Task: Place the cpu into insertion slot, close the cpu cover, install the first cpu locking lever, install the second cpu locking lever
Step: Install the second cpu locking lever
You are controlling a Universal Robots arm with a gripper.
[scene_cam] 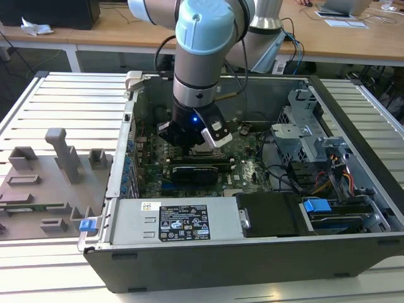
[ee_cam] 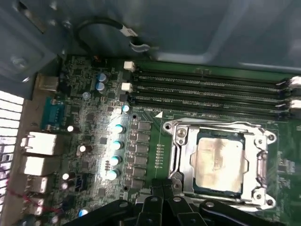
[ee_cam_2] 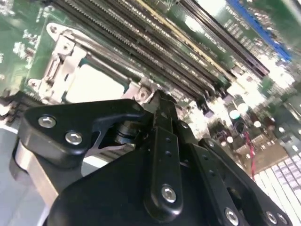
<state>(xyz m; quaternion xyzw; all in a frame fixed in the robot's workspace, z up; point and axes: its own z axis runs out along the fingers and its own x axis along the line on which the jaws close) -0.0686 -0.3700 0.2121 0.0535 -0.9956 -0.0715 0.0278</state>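
Note:
The cpu, a silver-grey square chip, lies in the insertion slot on the green motherboard. The silver cpu cover lies flat around it, with the chip showing through its window. My gripper is low over the board at the edge of the socket, its black fingers pressed together with nothing seen between them. In the second wrist view the fingertips sit right beside the cover's edge, and the cpu shows just beyond them. The exterior view has the gripper inside the open computer case.
Long black memory slots run along one side of the socket. A black expansion card lies in front of the gripper. The power supply and drive cage crowd the case. A grey fixture plate lies at the exterior view's left.

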